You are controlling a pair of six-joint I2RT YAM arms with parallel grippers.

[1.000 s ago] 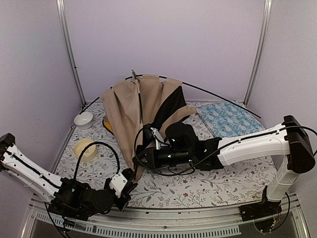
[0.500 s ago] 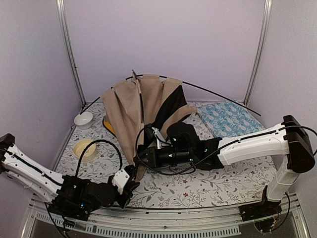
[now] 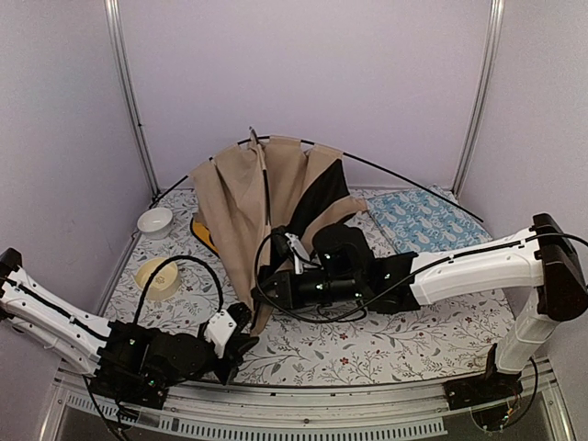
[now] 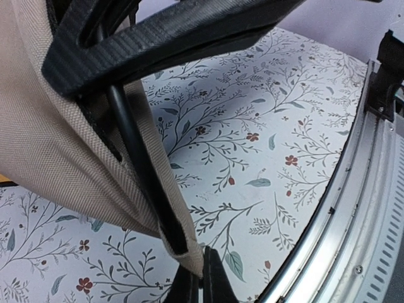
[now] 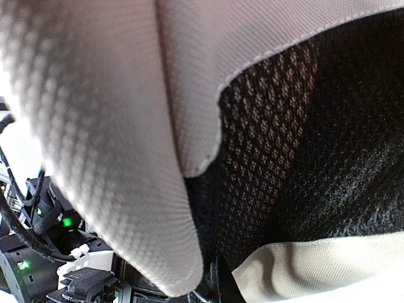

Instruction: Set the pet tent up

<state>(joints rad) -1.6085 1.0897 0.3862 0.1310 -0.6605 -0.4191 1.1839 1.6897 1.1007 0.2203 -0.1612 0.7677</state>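
Two sets of jaws are clamped on the pet tent (image 3: 248, 197), which stands half-raised in the middle of the surface (image 3: 395, 344), left of the blue cushion (image 3: 427, 219): the left jaws pinch its bottom hem corner near the front edge, the right jaws grip fabric just above.
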